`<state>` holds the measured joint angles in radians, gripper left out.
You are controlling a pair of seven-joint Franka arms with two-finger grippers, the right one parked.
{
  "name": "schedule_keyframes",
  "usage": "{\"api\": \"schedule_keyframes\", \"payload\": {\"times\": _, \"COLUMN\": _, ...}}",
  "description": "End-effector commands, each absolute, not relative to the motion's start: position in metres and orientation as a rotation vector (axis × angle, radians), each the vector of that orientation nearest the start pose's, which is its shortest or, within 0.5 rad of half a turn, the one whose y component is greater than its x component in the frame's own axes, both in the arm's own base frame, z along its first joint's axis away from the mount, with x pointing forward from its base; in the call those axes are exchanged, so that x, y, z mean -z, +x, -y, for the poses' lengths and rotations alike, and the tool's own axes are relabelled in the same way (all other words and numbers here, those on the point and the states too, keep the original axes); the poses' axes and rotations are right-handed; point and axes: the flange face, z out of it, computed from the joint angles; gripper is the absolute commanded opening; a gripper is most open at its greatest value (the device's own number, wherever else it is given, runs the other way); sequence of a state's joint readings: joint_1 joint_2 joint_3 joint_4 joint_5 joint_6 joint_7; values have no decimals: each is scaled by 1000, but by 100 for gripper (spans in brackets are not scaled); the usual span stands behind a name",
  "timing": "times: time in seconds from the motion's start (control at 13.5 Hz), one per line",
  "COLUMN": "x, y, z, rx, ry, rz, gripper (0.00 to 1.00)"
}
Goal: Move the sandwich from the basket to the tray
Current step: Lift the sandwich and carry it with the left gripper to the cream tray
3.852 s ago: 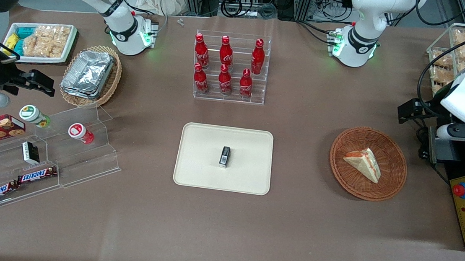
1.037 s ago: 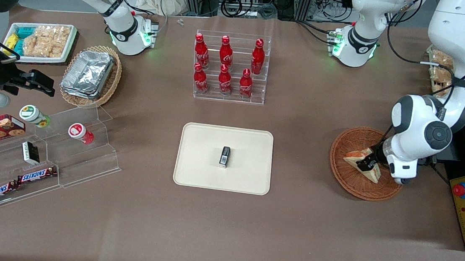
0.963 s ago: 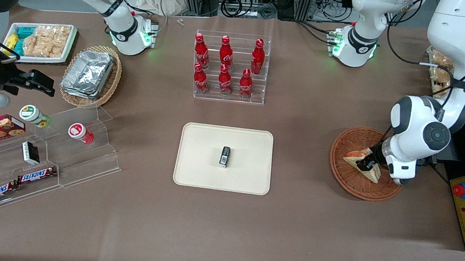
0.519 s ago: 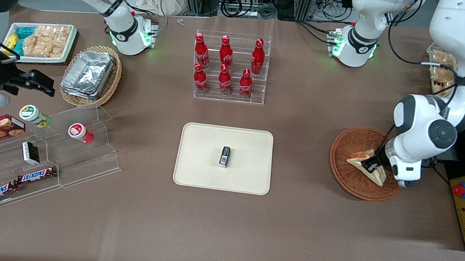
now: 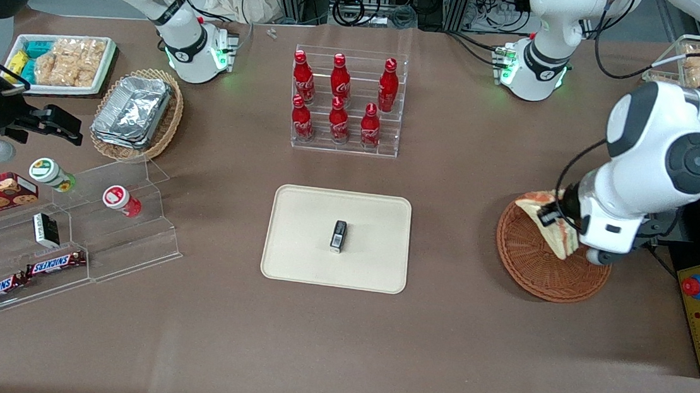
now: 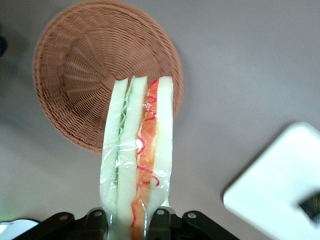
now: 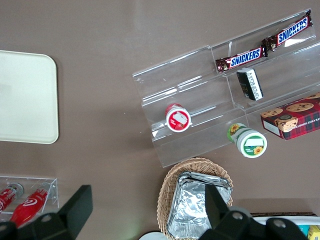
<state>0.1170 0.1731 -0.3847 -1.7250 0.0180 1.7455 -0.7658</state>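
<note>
1. We have the sandwich (image 5: 551,227) up in the air now: half a second ago it lay in the basket (image 5: 533,269), and now it hangs above the basket's rim, on the side farther from the front camera.
2. The gripper (image 5: 556,219) is clamped on the sandwich, jaws closed on its two bread faces, and the wrist view shows the fingers (image 6: 159,220) pressing the wrapped wedge (image 6: 136,155) at its base.
3. We see the whole arm higher than it was a moment ago; its big white joint looms larger in the front view and hides part of the basket's edge toward the working arm's end of the table.
4. From the wrist camera the basket (image 6: 75,75) is bare inside, with the sandwich dangling over its rim and pointing down, red and green filling showing between the slices.
5. We catch a corner of the tray (image 6: 280,190) in that same wrist view, well apart from the sandwich.
6. In the front view the tray (image 5: 304,218) sits just where it was, between the basket and the clear plastic steps (image 5: 106,226), with the small black box (image 5: 338,235) on its middle, unmoved.
7. The red bottles (image 5: 339,97) in their clear rack stand farther from the front camera than the tray, unchanged.
8. The sandwich is off the basket, held in the air and not yet over the tray.
</note>
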Motion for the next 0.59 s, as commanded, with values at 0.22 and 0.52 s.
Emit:
{"api": "schedule_keyframes", "payload": {"times": 0.22, "x": -455, "y": 562, "z": 278, "rx": -191, "ry": -3197, "rz": 211, "gripper": 0}}
{"api": "schedule_keyframes", "payload": {"times": 0.52, "x": -365, "y": 554, "z": 361, "rx": -117, "ry": -3189, "rz": -79, "gripper": 0}}
